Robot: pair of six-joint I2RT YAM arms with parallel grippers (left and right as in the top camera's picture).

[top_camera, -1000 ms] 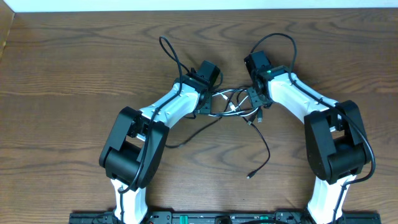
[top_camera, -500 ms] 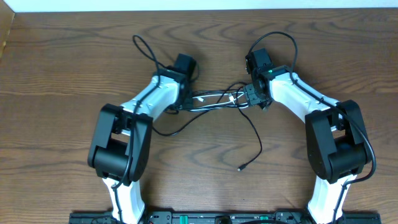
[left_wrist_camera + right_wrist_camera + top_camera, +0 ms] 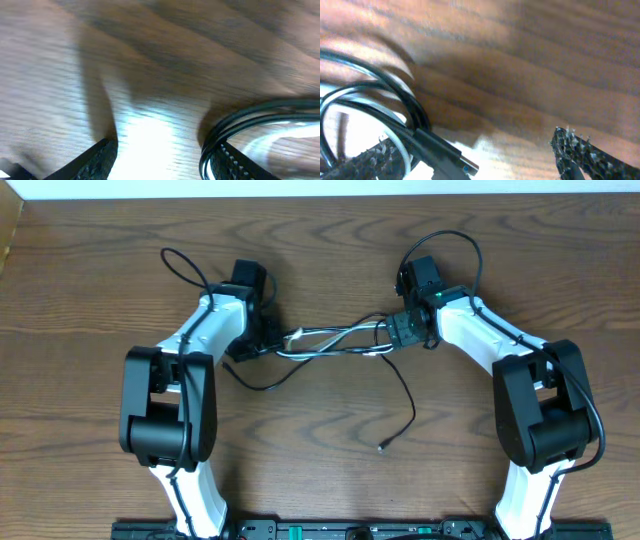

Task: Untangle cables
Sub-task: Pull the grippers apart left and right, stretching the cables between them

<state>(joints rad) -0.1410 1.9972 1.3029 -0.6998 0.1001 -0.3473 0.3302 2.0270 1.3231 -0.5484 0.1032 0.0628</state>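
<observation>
The cables [image 3: 340, 338] — several white among several black — are lying stretched in a loose bundle across the middle of the table [image 3: 320, 240], spanning the gap between the two grippers. From the bundle's right end a black cord [image 3: 411, 395] is trailing toward the near edge and ending in a small plug [image 3: 384, 446]. A black loop [image 3: 265, 387] is sagging below the left end. How the strands are crossing inside the bundle is too fine to make out from overhead.

The left gripper [image 3: 264, 340] is standing open. In its blurred wrist view the cords are curving round the inner edge of one finger [image 3: 227, 160], with bare wood showing between the jaws. The right gripper [image 3: 400, 332] is gaping wide too — cords and a black plug [image 3: 445, 150] are lying over one finger [image 3: 365, 162], and the other finger [image 3: 585, 155] is standing well apart. Both wrist views are cutting the fingers off at the lower frame.

The table is showing dark brown wood grain, with glare washing out patches close up. A pale strip [image 3: 320, 188] is running along its far edge. A green light [image 3: 432, 296] is glowing on the right arm. Markings on the rail [image 3: 320, 530] at the near edge are too small to read.
</observation>
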